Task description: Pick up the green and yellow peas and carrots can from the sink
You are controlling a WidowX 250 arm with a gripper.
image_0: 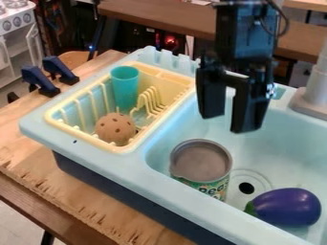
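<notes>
Reference: toy sink (105,167). Eggplant (288,206) lies on its side in the sink's basin, nearer its front edge; long axis runs roughly left-right in the view, green stem end pointing left toward the can. Can (199,165) stands in the left part of the same basin, long axis upright, round top facing up. Jaws (228,122) hang over the sink, above and beyond the can, fingers pointing down and set apart: open.

Materials. Eggplant: glossy, smooth, deep purple, swelling away from the stem. Can: cylinder, dull grey top within a raised rim, printed green label. Drain (246,188): dark round hole in a pale ringed disc on the basin floor. Ball (115,128): tan, round, dark spots, in the basket at the sink's left. Basket (56,116): pale yellow, slatted, with upright prongs. Cup (125,86): teal, tapered, upright at the basket's far side. Faucet (314,91): grey, at the sink's far right.

Surface and room. Counter (32,155) under the sink: light wood, rough marks along the front edge. Two dark blue clamps (39,81) sit left of the sink. Beyond it: brown wooden table (159,16); far left, white toy stove (16,21).
</notes>
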